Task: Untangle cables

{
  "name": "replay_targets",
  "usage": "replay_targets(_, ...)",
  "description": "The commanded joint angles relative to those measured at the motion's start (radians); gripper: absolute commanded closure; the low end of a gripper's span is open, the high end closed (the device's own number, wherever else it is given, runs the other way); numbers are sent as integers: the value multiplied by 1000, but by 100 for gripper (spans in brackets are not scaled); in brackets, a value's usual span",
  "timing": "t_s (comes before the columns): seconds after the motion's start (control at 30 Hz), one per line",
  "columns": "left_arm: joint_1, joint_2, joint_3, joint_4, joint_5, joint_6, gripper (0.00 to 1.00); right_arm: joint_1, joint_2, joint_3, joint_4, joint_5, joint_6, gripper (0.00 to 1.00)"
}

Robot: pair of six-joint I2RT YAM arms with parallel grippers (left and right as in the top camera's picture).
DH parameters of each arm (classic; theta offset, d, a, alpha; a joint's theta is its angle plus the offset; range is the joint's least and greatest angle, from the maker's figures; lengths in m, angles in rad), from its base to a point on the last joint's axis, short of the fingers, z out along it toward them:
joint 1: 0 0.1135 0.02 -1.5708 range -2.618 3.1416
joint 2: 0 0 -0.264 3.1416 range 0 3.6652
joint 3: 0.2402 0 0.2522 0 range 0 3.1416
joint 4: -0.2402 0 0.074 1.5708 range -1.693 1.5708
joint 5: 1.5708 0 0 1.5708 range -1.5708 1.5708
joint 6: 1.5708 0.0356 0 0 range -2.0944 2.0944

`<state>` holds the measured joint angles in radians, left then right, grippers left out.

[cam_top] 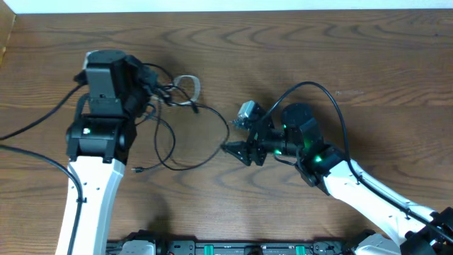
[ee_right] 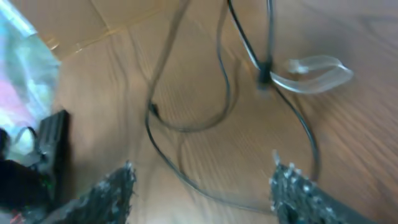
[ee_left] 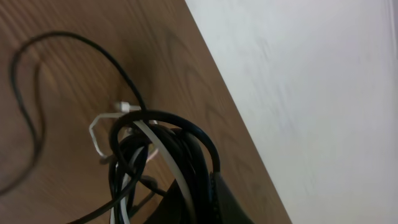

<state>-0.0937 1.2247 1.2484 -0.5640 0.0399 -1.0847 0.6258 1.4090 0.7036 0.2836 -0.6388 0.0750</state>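
The cables are thin black cords and one white one. My left gripper (cam_top: 154,91) is shut on their tangled bundle (ee_left: 177,155), which rises between its fingers (ee_left: 221,196) in the left wrist view. A white loop (cam_top: 190,85) sticks out of the bundle to the right. From it a long black cord (cam_top: 212,152) sweeps through the air above the table, with a small plug end (cam_top: 139,170) loose. My right gripper (cam_top: 232,150) is open just right of that sweep. In the right wrist view the black cord (ee_right: 205,190) hangs in the air before the spread fingertips (ee_right: 289,180), untouched. The white loop (ee_right: 314,71) shows beyond.
The table's far edge (ee_left: 236,106) runs close behind the bundle, with a pale floor (ee_left: 311,74) past it. A cardboard piece (cam_top: 6,35) sits at the far left corner. Part of the left arm shows at the left of the right wrist view.
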Motion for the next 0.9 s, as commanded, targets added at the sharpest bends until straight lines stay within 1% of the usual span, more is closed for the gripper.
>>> replay_targets(0.0, -58, -16, 31, 38, 39, -52, 92, 39, 5, 0, 43, 12, 169, 30)
replay_targets(0.1, -108, -16, 31, 66, 39, -70, 92, 68, 5, 0, 58, 106, 217, 25)
replay_targets(0.3, -202, -16, 31, 111, 39, -81, 92, 102, 21, 0, 100, 233, 311, 26)
replay_targets(0.47, -252, -16, 31, 125, 39, -101, 92, 101, 75, 0, 188, 248, 436, 26)
replay_targets(0.63, -291, -16, 31, 125, 39, -106, 92, 102, 150, 0, 299, 248, 515, 27)
replay_targets(0.77, -299, -16, 31, 124, 39, -106, 92, 103, 214, 0, 413, 243, 599, 30)
replay_targets(0.87, -299, -16, 31, 124, 39, -106, 92, 103, 234, 0, 468, 244, 609, 38)
